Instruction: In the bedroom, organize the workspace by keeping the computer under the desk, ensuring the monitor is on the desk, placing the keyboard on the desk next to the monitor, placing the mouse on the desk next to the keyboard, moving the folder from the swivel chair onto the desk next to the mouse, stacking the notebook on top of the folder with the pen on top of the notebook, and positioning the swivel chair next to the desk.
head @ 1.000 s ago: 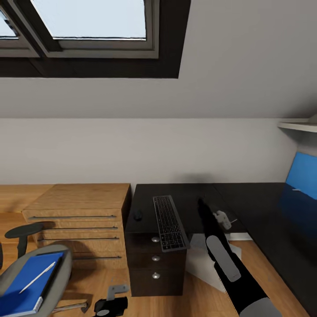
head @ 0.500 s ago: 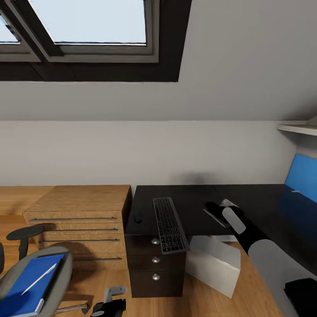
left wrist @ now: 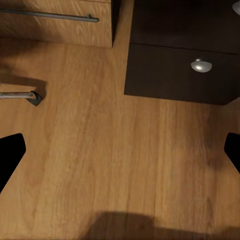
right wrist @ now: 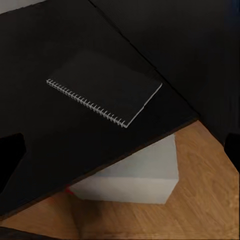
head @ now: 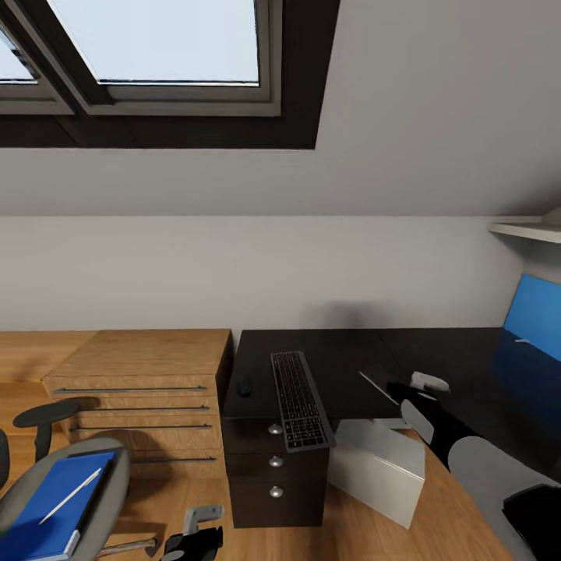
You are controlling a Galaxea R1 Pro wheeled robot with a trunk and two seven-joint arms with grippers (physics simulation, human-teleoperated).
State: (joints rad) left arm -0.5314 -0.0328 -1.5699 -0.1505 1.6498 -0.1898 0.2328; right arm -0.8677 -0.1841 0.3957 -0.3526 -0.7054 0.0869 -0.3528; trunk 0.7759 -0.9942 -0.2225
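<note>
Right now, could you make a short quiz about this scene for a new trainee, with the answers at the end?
1. True or false: the folder lies on the swivel chair.
2. What rests on top of the folder? A) mouse B) pen C) keyboard
3. Fill in: on the desk, the mouse sits between the keyboard and the wooden ____.

Key
1. True: the blue folder is on the grey seat.
2. B: the pen lies across it.
3. Chest: the drawer chest stands on that side. Also note the notebook on the desk, above the computer.
</note>
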